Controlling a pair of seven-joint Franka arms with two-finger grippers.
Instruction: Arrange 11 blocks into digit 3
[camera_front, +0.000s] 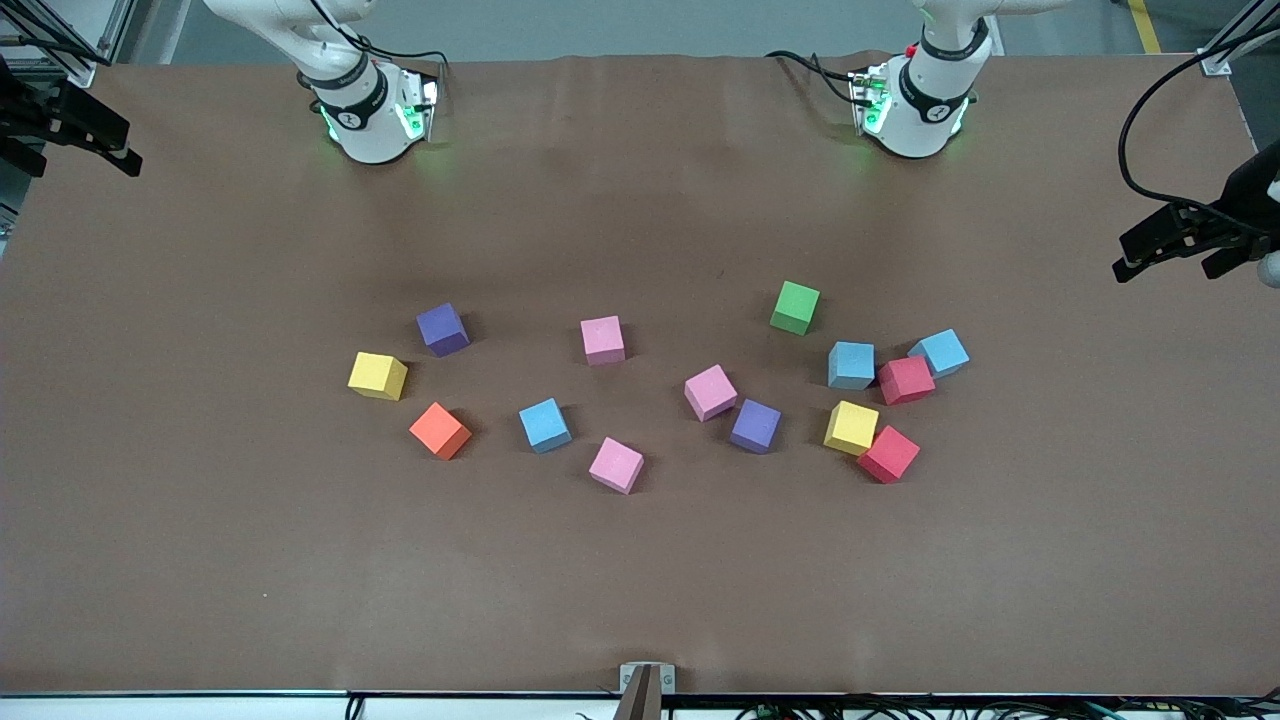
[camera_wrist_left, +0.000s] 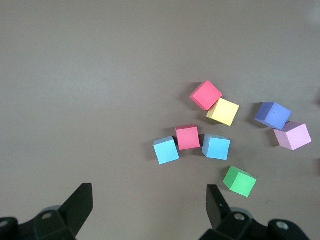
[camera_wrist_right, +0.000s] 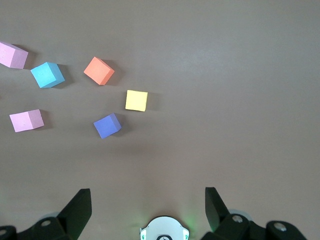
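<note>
Fourteen blocks (camera_front: 711, 392) scattered: three pink, three blue, two each purple, yellow, red, plus single green, orange. Brown table (camera_front: 200, 500). Left gripper (camera_wrist_left: 150, 205), right gripper (camera_wrist_right: 148, 205) spread wide, holding nothing.

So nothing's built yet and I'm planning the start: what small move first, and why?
Probably lower the open left gripper toward the green block: all blocks lie scattered, and this one stands alone, on that arm's side. The right gripper waits, open.
</note>
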